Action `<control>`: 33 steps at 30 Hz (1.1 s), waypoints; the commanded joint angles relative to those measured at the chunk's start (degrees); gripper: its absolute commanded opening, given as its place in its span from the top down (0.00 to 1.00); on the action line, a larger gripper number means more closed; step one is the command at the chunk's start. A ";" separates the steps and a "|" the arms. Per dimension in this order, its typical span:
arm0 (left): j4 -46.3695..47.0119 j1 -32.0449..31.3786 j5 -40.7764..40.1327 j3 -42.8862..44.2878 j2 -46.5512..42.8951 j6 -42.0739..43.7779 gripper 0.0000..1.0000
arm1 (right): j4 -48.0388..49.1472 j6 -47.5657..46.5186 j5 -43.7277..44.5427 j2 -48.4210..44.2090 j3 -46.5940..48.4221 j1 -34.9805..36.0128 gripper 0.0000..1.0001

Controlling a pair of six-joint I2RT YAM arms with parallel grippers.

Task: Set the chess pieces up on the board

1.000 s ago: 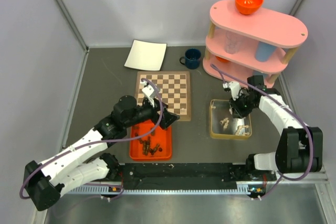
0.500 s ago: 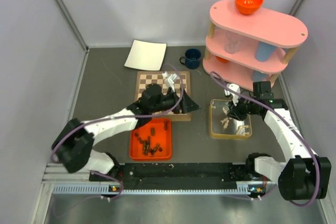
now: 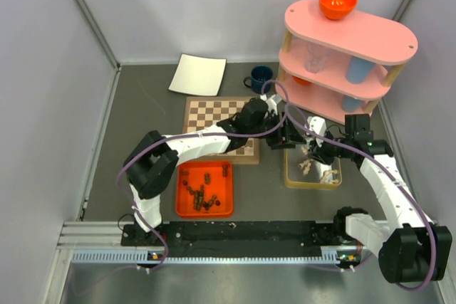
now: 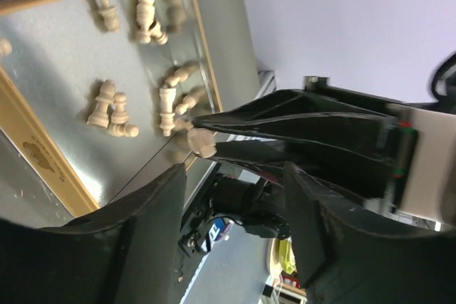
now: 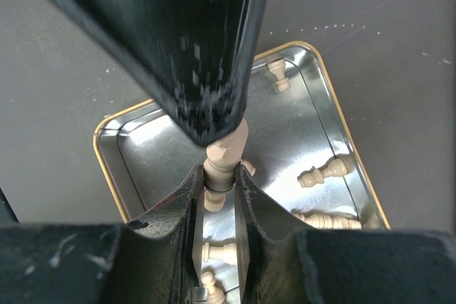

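Right claw [image 5: 219, 176], narrowed onto a pale pawn [image 5: 226, 149] pinched at its fingertips and held over the tin tray [image 5: 285, 133]. Left claw [image 4: 234, 170], jaws wide and holding nothing, reaches in from across the board [image 3: 214, 113], its tips on either side of the pawn and just short of it; in the right wrist view one of its fingers [image 5: 192, 48] sits close against the pawn's head. The other pale pieces [image 3: 306, 167] lie scattered in the tin tray, most on their sides, to the right of the board. The dark pieces [image 3: 201, 194] lie heaped in the orange tray [image 3: 222, 174], just below the board's near edge. The board sits mid-surface [image 3: 142, 126], its right half covered by the left arm, so whether any piece stands there cannot be told. Behind the board: a white sheet [image 3: 198, 75] and a blue mug [image 3: 261, 79]. At the far right: a pink three-tier shelf [image 3: 370, 33] with an orange bowl [image 3: 337, 1] on its top tier.
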 commanded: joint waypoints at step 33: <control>-11.93 -2.65 -3.89 11.81 7.87 5.88 1.00 | 2.45 -0.36 -1.19 -1.77 -0.88 2.53 0.83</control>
